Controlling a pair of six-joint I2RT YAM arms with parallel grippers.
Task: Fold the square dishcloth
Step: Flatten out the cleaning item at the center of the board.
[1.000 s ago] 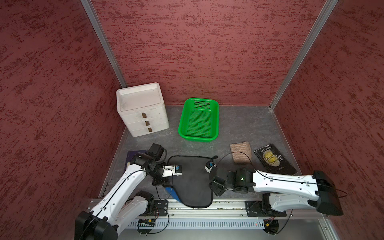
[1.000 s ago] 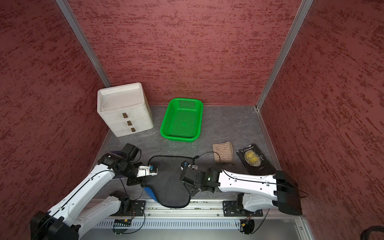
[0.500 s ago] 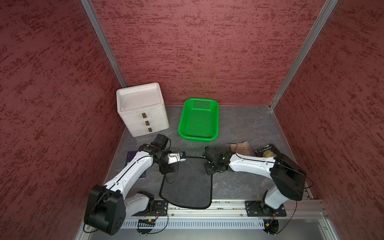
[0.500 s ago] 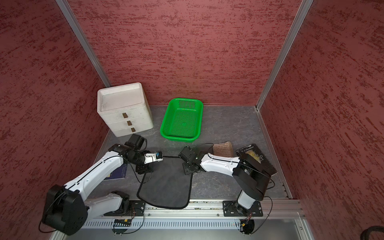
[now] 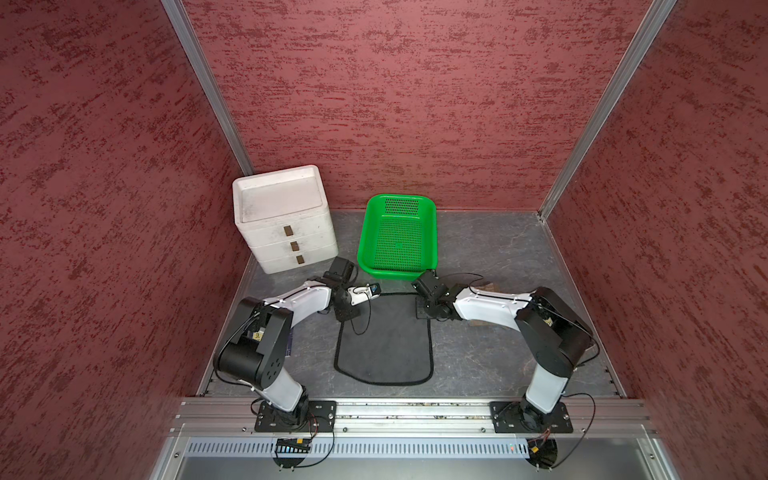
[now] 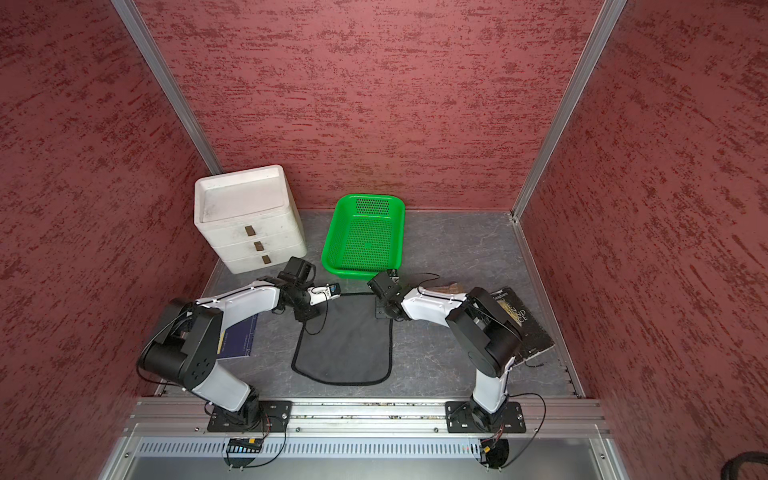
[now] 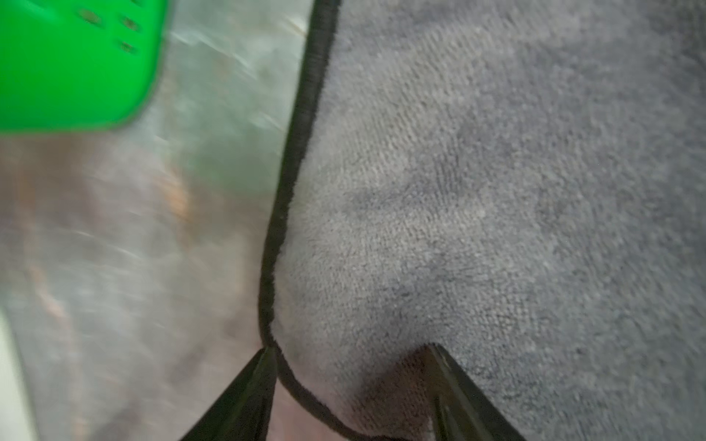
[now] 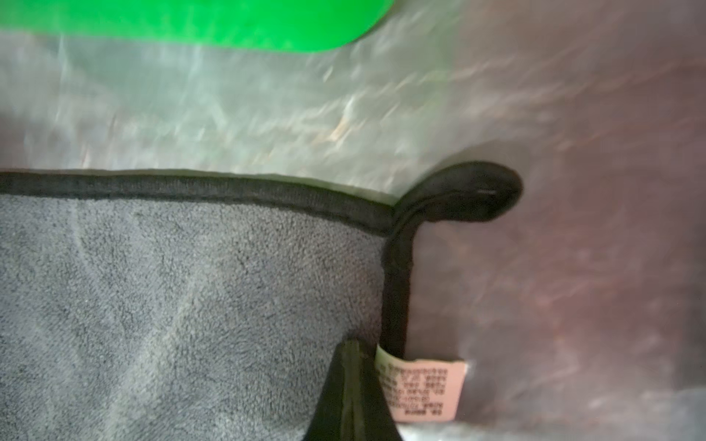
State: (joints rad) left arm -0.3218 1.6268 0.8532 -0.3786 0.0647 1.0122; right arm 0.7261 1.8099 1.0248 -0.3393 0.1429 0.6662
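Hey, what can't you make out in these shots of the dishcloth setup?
Label print: blurred, right wrist view.
Whether the shut right pincer pinches the dishcloth: its tips hide it.
Tan item: mostly behind the right arm, both top views.
Blue book: partly under the left arm, top view.

Robot lab test cell, not a home. Red textured wall panels (image 5: pixel 395 104) in aluminium posts (image 5: pixel 206 87), grey worktop (image 5: pixel 490 257). Left arm (image 5: pixel 299 299) and right arm (image 5: pixel 490 305) bolted to aluminium rail (image 5: pixel 415 409). Staged props: white drawer unit (image 5: pixel 286 220), green basket (image 5: pixel 395 273), book (image 6: pixel 528 328).
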